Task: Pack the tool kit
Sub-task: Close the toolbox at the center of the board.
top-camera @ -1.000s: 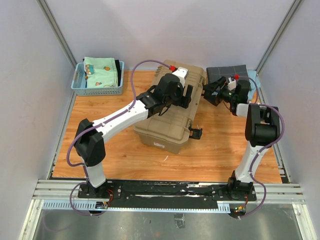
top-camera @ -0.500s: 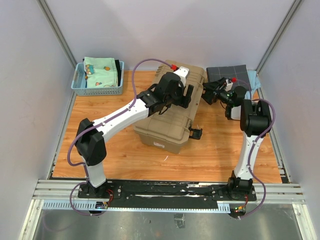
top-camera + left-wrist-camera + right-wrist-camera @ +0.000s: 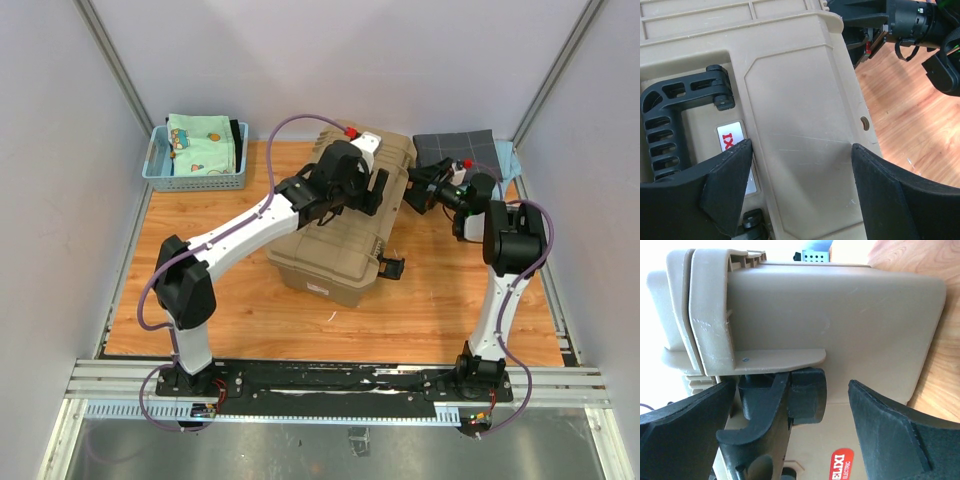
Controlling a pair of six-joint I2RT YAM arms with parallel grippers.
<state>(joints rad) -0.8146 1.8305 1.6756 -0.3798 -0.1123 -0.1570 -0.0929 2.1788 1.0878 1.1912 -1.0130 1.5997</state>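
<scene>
The counter (image 3: 430,310) gives room in front of the tool kit (image 3: 340,245), closed at mid-counter: stiff, bulky, likely heavy, best taken by its recessed handle (image 3: 670,125). My left end effector (image 3: 800,155) hangs wide open and empty over the lid. My right end effector (image 3: 790,390), equally spread and empty, straddles an end latch (image 3: 802,400). Folded cloth (image 3: 455,143) crowds behind.

Tan toolbox (image 3: 345,243) all over, with black latches (image 3: 391,267), a black handle (image 3: 670,125) and a red label (image 3: 841,464) lettered in white. The table (image 3: 430,310) shows orange-brown wood grain. There's a dark grey cloth (image 3: 455,143) with a faint grid, a pale blue basket (image 3: 195,182), and a mint-green cloth (image 3: 203,143) printed with little cartoon figures.
</scene>
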